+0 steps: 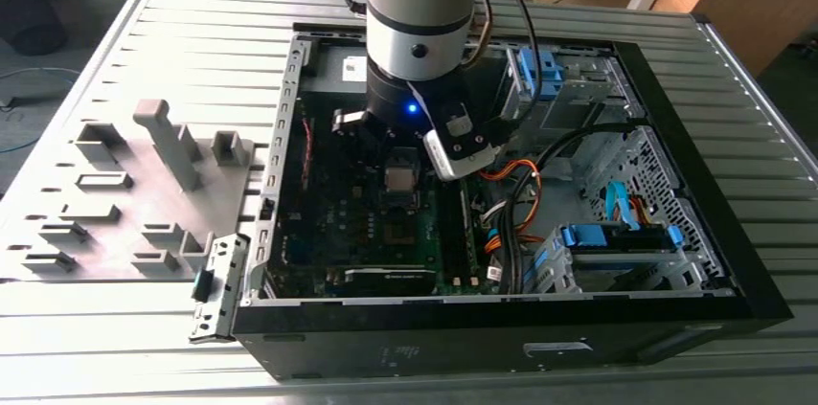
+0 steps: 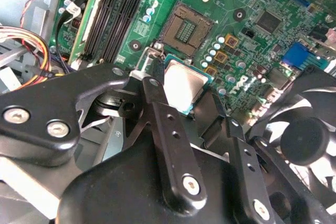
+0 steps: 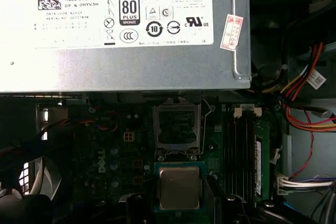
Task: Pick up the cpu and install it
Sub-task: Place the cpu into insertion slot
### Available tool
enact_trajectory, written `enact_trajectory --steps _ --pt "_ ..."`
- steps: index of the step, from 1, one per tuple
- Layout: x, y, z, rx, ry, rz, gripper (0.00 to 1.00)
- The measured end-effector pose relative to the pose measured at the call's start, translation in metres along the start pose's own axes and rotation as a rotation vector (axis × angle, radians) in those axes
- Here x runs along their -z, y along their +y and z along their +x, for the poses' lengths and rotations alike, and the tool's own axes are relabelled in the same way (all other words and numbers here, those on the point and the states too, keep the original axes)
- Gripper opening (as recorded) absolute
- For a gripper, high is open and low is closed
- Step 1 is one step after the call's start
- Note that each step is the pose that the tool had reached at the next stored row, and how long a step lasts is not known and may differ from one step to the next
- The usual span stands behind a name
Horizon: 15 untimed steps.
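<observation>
The cpu (image 2: 184, 83), a small square chip with a silvery top and a green rim, sits between the two black fingers (image 2: 157, 95) of my gripper (image 2: 186, 92), which is shut on it. The chip hangs just above the green motherboard, beside the open socket (image 2: 186, 23) and apart from it. In the first wrist view the cpu (image 3: 179, 187) lies just on the near side of the socket (image 3: 177, 128), with the gripper (image 3: 179, 195) around it. In the exterior view the cpu (image 1: 400, 178) shows under the gripper (image 1: 398, 171), deep inside the open computer case (image 1: 511, 319).
The grey power-supply box (image 3: 121, 24) lies just beyond the socket. Memory sticks (image 3: 247, 150) run along one side of it, and a black fan (image 2: 304, 135) sits on the other. Orange cables (image 1: 524, 175) and blue drive brackets (image 1: 614, 237) crowd the exterior view's right. A grey parts fixture (image 1: 128, 194) lies at its left.
</observation>
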<state>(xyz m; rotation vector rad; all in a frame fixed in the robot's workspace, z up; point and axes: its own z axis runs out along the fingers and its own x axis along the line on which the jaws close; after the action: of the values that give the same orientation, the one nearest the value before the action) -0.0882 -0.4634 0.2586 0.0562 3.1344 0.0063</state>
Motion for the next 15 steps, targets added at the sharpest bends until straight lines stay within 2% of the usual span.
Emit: enact_trajectory --steps 4,6,11,15 --pt "0.0000 0.0000 0.0001 0.000 -0.0002 0.0012 0.47" --pt "-0.0008 0.0000 0.0004 0.001 -0.0043 0.0008 0.47" --pt "-0.0029 -0.0002 0.0013 0.009 -0.0193 0.0004 0.47" --pt "-0.0038 -0.0007 0.0016 0.009 -0.0197 0.0003 0.47"
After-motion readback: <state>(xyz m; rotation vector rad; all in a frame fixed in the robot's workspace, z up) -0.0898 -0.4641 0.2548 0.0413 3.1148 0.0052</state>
